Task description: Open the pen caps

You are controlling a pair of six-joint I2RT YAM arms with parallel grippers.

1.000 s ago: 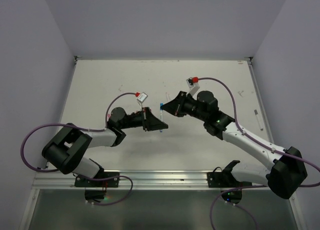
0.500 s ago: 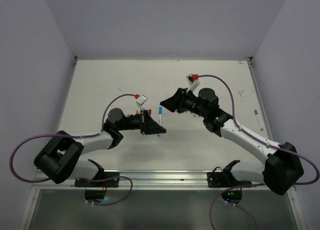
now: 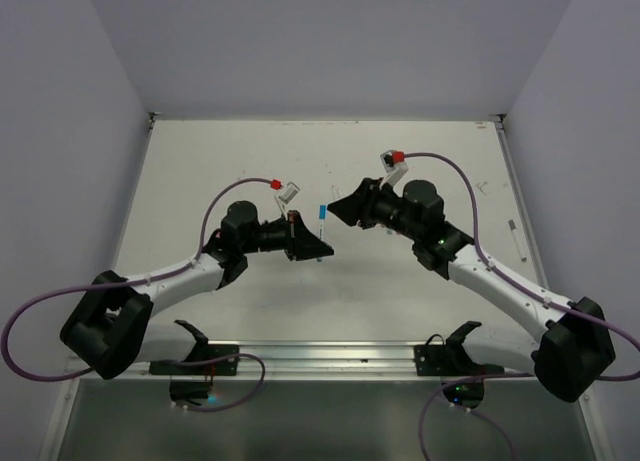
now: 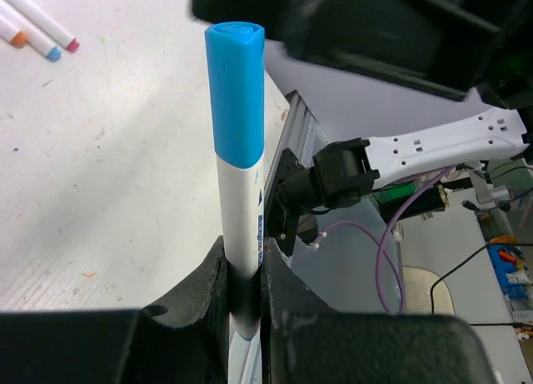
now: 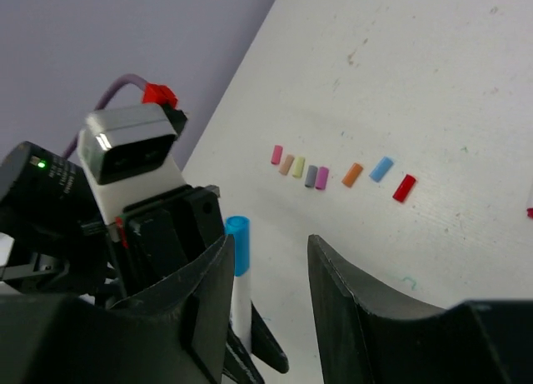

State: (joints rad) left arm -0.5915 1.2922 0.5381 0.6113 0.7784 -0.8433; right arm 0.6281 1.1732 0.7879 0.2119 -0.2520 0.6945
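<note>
The left gripper point(image 4: 243, 277) is clamped tight on the lower barrel of a white pen point(image 4: 240, 202), leaving its blue cap point(image 4: 237, 92) sticking clear of the fingers. That way the right gripper point(image 5: 268, 249), jaws spread wide and empty just beside the cap, can likely close on it and pull. Farther out, a row of loose caps point(image 5: 316, 177) and three bare-tipped pens point(image 4: 37, 24) lie on the scuffed white table point(image 3: 400, 301), boxed in by plain lilac walls point(image 3: 330, 41).
</note>
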